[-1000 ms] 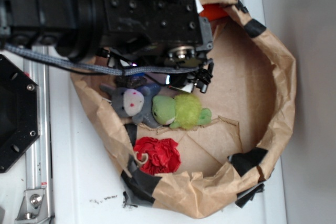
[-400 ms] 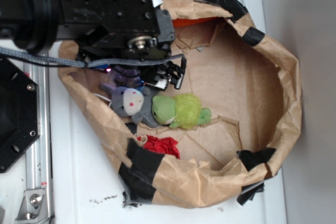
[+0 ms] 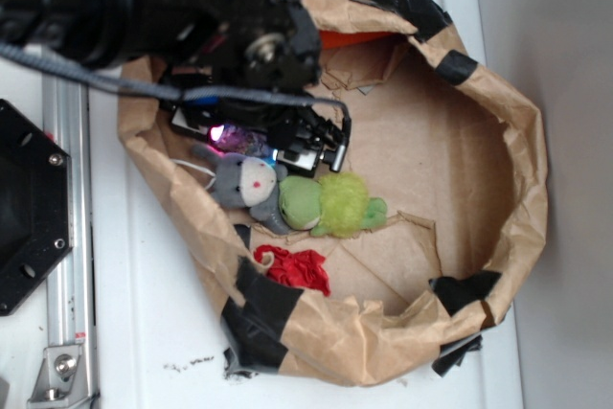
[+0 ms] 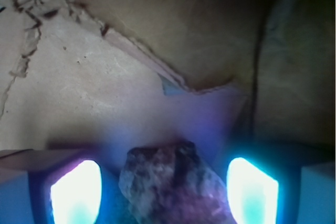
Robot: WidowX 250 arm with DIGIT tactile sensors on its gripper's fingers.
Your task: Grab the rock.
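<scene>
Wrist view: the rock (image 4: 170, 184) lies between the two glowing fingers (image 4: 76, 192) of the end effector (image 4: 164, 192), at the bottom centre of the frame, resting on the brown paper floor. The fingers stand apart on either side of the stone with a visible gap on each flank; the end effector is spread wide and has hold of nothing. The rock is rough, angular and mottled, dark brownish-grey with paler patches. Its lower part is cut off by the frame edge, so its long axis cannot be determined.

Exterior view: the end effector (image 3: 311, 146) is down inside the crumpled brown paper bag (image 3: 517, 170), near its left wall. The rock itself is partly visible between the fingers in this view. The bag is patched with black tape (image 3: 263, 308) and rests on a white worktop (image 3: 153, 313). Just below the end effector lie a soft grey plush mouse (image 3: 244, 184) and a fuzzy green plush toy (image 3: 330, 205), touching each other. A crumpled red item (image 3: 295, 267) lies below them.
</scene>
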